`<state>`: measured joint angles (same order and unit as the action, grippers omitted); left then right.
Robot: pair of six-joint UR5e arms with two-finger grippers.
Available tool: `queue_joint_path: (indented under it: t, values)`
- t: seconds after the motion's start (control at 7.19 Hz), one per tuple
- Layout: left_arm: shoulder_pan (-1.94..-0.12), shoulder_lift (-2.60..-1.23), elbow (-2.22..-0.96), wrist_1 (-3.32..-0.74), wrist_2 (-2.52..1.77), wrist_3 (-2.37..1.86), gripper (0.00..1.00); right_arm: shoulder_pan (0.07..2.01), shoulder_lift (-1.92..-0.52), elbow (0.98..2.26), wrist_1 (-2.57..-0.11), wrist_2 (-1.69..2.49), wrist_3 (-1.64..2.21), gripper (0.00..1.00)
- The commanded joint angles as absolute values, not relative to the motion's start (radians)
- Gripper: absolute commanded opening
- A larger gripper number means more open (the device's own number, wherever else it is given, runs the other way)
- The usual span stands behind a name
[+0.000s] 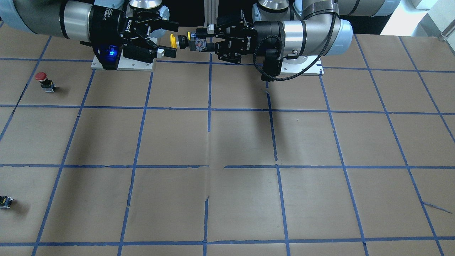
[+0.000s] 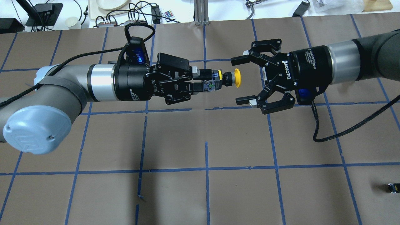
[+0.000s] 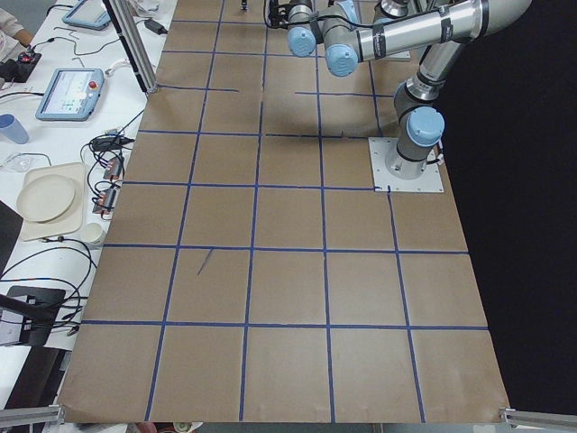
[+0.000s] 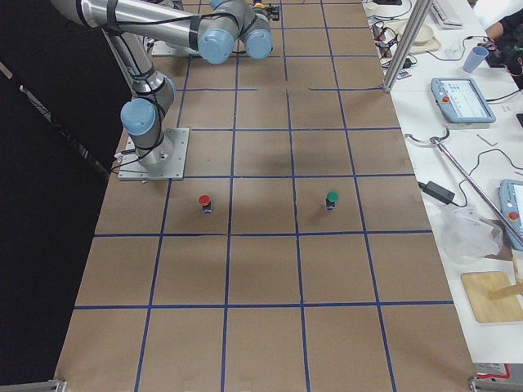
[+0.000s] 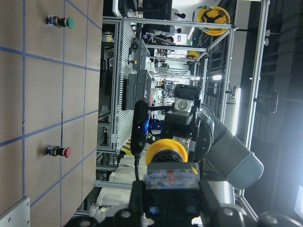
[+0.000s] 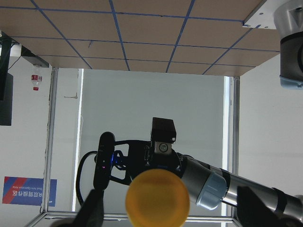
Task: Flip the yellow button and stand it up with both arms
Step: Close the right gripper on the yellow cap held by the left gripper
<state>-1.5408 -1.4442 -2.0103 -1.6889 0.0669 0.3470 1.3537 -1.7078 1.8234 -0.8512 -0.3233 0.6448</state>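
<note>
Shows a brown paper table cover (image 1: 241,138) crossed by blue tape grid lines (image 1: 170,108). Has 1 red mushroom-capped push-button (image 1: 43,81) and 1 green-capped push-button (image 4: 332,198) standing upright, well apart, in separate squares.

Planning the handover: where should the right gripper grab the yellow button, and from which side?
Probably the black collar behind the cap, coming straight in from the cap end. The left gripper is shut on the contact block of the yellow button, holding it level in the air with the cap facing the open right gripper; only that end is free.
</note>
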Motion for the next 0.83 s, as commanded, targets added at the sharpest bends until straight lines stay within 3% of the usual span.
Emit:
queue_joint_path:
  t: [0.0,0.14,0.28,0.56,0.7]
  values:
    - [-1.542,-1.442,-2.013,-1.689,0.067,0.347,0.15,1.356,-1.707,1.816,-0.851,-0.325,0.646,0.79]
    - [-1.542,-1.443,-2.013,-1.689,0.067,0.347,0.15,1.355,-1.704,1.815,-0.851,-0.324,0.646,0.51]
    - [-1.542,-1.443,-2.013,-1.689,0.067,0.348,0.15,1.353,-1.703,1.813,-0.851,-0.324,0.646,0.29]
    - [-1.542,-1.443,-2.013,-1.689,0.067,0.347,0.16,1.348,-1.703,1.813,-0.85,-0.322,0.646,0.1]
    - [-1.542,-1.443,-2.013,-1.689,0.067,0.347,0.17,1.348,-1.703,1.813,-0.85,-0.321,0.646,0.06]
